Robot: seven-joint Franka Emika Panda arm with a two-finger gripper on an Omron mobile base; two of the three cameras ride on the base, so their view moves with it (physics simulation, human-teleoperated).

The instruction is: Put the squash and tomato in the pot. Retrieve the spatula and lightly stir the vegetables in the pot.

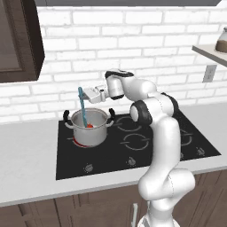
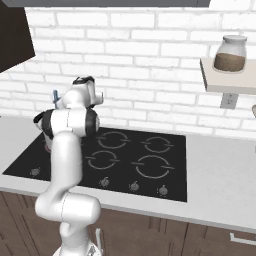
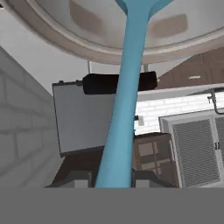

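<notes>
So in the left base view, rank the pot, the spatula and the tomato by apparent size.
1. pot, clearly largest.
2. spatula, long but thin; its lower end is inside the pot.
3. tomato, a small red spot inside the pot.

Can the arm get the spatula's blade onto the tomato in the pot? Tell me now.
Probably yes: the end effector is shut on the spatula, which already dips into the open pot right beside the tomato.

The pot (image 1: 90,129) is showing shiny brushed steel with matt black handles, while the spatula (image 1: 83,105) is looking like smooth teal plastic. The cooktop (image 1: 133,146) is gleaming as glossy black glass; the counter (image 1: 26,164) is appearing matt pale grey, and the far brick wall (image 1: 133,48) is looking rough and white.
</notes>
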